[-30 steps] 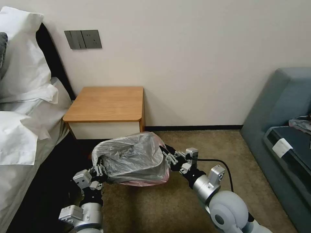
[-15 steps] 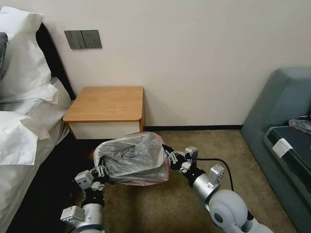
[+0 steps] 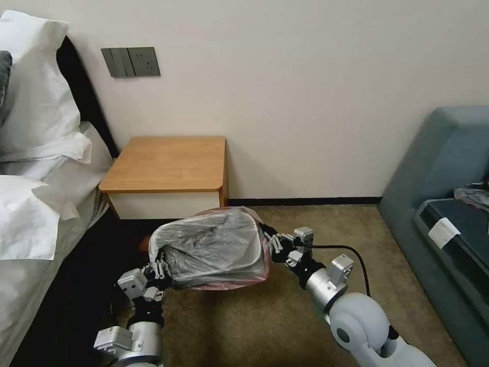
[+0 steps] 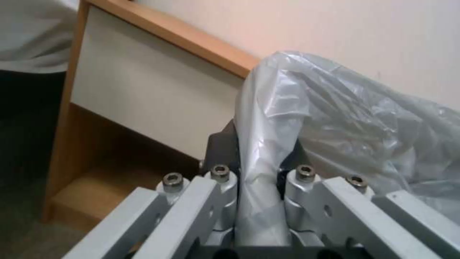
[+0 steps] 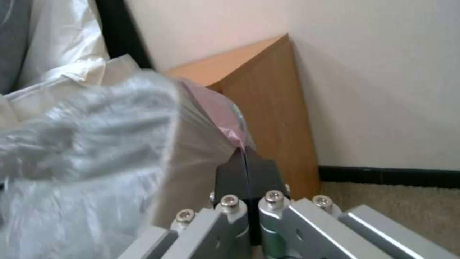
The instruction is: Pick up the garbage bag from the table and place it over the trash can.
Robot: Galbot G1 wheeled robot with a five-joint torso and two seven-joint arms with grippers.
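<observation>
Garbage bag (image 3: 214, 247) stretched over trash can (image 3: 253, 243), left tool (image 3: 159, 268) and right tool (image 3: 270, 241) pinching opposite edges

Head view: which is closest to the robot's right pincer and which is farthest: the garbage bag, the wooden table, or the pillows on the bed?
From the right pincer:
1. The garbage bag: pinched in it, on the bag's right edge.
2. The table: behind the bag, against the wall.
3. The pillows: far off to the left, on the bed.

The left gripper (image 3: 159, 268) is clamping the garbage bag (image 3: 214, 247). The right gripper (image 3: 269, 239) is pinching its opposite edge.
</observation>
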